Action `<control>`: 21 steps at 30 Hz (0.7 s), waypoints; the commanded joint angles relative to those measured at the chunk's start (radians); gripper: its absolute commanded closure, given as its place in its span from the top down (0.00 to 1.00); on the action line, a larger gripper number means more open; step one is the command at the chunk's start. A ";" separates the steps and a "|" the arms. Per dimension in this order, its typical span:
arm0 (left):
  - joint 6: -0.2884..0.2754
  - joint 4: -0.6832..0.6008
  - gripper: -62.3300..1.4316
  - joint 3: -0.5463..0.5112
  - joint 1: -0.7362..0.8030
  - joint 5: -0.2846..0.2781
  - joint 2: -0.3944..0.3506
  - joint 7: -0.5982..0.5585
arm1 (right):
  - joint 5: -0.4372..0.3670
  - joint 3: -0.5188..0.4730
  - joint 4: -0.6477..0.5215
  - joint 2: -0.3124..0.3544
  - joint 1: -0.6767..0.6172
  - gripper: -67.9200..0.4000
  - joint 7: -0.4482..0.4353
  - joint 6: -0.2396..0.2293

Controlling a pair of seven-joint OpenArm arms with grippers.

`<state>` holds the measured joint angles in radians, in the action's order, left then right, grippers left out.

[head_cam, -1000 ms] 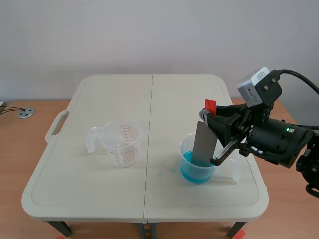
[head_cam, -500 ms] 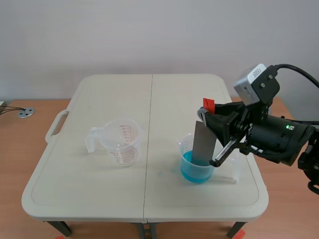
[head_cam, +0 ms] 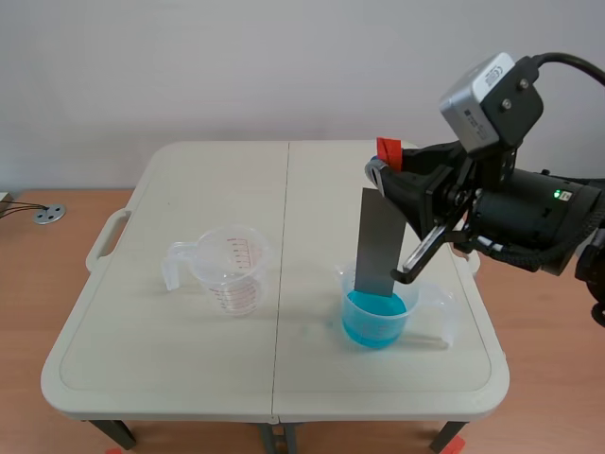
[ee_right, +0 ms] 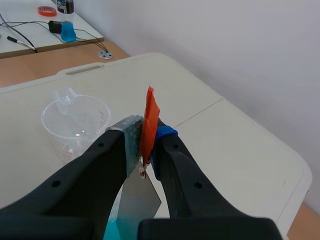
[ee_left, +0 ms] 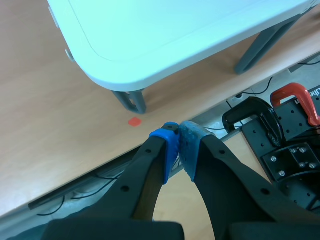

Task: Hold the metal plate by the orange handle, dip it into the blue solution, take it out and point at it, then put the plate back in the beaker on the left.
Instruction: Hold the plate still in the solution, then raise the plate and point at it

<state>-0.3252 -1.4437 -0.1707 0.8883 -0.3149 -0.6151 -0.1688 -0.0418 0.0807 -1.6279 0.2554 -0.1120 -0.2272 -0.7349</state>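
My right gripper (head_cam: 383,170) is clamped on the flat orange handle (head_cam: 388,148) of the grey rectangular metal plate (head_cam: 375,241), which hangs upright. Its lower end is inside the rim of the clear plastic beaker of blue solution (head_cam: 378,320). The beaker wall hides that edge, so I cannot tell whether it touches the liquid. This beaker stands near the front right corner of the cream folding table (head_cam: 170,374), its handle pointing to the right edge.

The empty clear measuring beaker (head_cam: 230,270) stands on the left half. It is well apart from the blue one, with the table's centre seam between them. Its red scale markings are too small to read.

My left gripper (ee_left: 179,145) is closed on nothing, blue pads (ee_left: 167,150) meeting. It is off the table, over the wooden bench (ee_left: 45,115) beside a table corner.
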 commanded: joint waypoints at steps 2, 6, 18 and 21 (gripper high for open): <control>-0.002 -0.010 0.06 0.001 -0.023 -0.006 0.002 -0.013 | -0.019 -0.004 -0.045 0.008 0.003 0.02 0.005 -0.011; -0.002 -0.010 0.06 0.001 -0.058 -0.006 -0.001 -0.013 | -0.045 -0.026 -0.101 0.008 -0.016 0.02 0.015 -0.011; -0.002 -0.010 0.06 0.001 -0.173 0.028 -0.001 0.003 | -0.191 -0.071 -0.252 0.008 -0.027 0.02 0.179 -0.011; -0.002 -0.010 0.06 0.002 -0.209 0.039 -0.001 0.006 | -0.233 -0.080 -0.287 0.008 -0.027 0.02 0.224 -0.011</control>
<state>-0.3256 -1.4437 -0.1707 0.6903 -0.2790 -0.6151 -0.1501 -0.2535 0.0101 -1.8915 0.2558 -0.1501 0.0097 -0.7387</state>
